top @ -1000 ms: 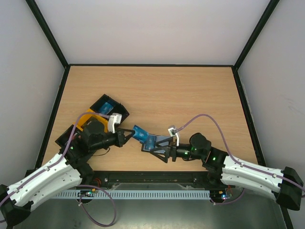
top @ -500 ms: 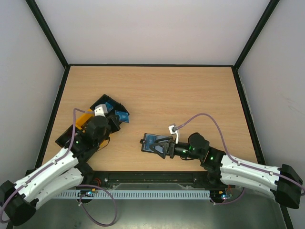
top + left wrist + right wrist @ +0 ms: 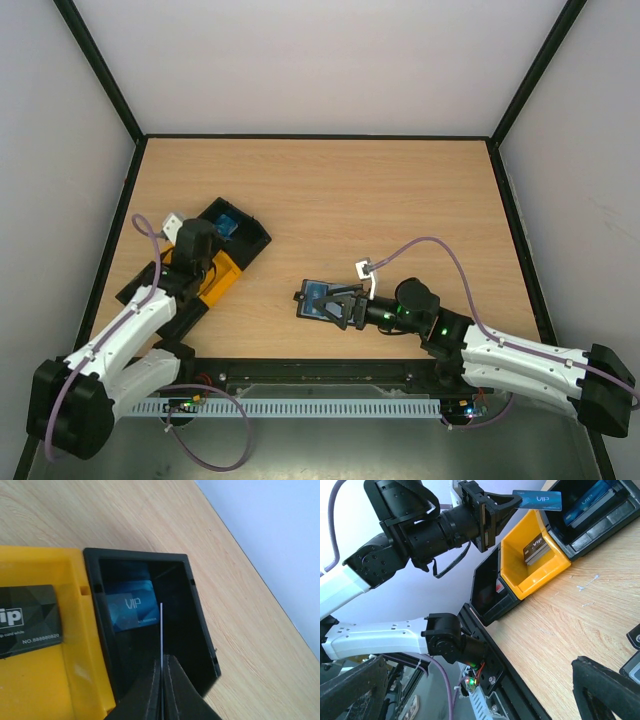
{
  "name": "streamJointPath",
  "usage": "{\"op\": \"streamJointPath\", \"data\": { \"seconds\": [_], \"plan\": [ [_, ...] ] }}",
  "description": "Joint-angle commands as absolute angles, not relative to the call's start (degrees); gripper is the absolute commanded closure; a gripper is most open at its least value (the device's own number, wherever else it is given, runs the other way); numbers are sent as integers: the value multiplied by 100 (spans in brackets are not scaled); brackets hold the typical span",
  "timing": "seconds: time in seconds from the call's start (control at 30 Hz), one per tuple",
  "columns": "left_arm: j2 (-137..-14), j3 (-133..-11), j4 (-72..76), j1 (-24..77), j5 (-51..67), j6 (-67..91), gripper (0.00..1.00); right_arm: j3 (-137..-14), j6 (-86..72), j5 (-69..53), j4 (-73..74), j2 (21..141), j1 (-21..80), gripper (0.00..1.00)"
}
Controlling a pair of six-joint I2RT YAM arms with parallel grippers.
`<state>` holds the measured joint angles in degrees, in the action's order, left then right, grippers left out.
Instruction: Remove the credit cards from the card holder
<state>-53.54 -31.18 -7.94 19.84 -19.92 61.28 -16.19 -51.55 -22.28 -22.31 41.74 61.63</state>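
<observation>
The card holder (image 3: 318, 297), black with a grey-blue panel, lies on the table at centre. My right gripper (image 3: 341, 307) is open, its fingers in the air well above the holder. In the right wrist view the right gripper (image 3: 480, 666) is spread wide, and a corner of the holder (image 3: 635, 666) shows at the right edge. My left gripper (image 3: 212, 236) is shut on a blue credit card. That card is edge-on in the left wrist view (image 3: 161, 630) and face-on in the right wrist view (image 3: 537, 500). It hangs above a black tray (image 3: 200, 630).
Three open trays stand at the left: a far black one (image 3: 252, 238) holding a blue VIP card (image 3: 131, 609), a yellow one (image 3: 218, 278) holding a black VIP card (image 3: 30, 617), and a near black one (image 3: 487, 587) with a red card (image 3: 500, 586).
My left gripper pulled the blue card away from the holder and carried it left and back, over the far black tray. The holder stayed on the table below my right gripper.
</observation>
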Motion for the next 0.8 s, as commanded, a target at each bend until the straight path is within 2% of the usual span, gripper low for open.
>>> {"op": "streamJointPath", "data": {
  "seconds": [0.0,0.27,0.77],
  "plan": [
    [-5576,-3325,-644,1913,-2537,6342,97,-1594,-5117,-2127,-2308,4140,6179,2],
    [-6389,-4028,-1397,1913,-3151,7036,97,-1693,-5104,-2100,-2288,4284,6185,2],
    [-7473,-4113,-375,1897,-3322,6900,97,-1896,-4912,-1986,-2093,4467,6180,2]
  ]
}}
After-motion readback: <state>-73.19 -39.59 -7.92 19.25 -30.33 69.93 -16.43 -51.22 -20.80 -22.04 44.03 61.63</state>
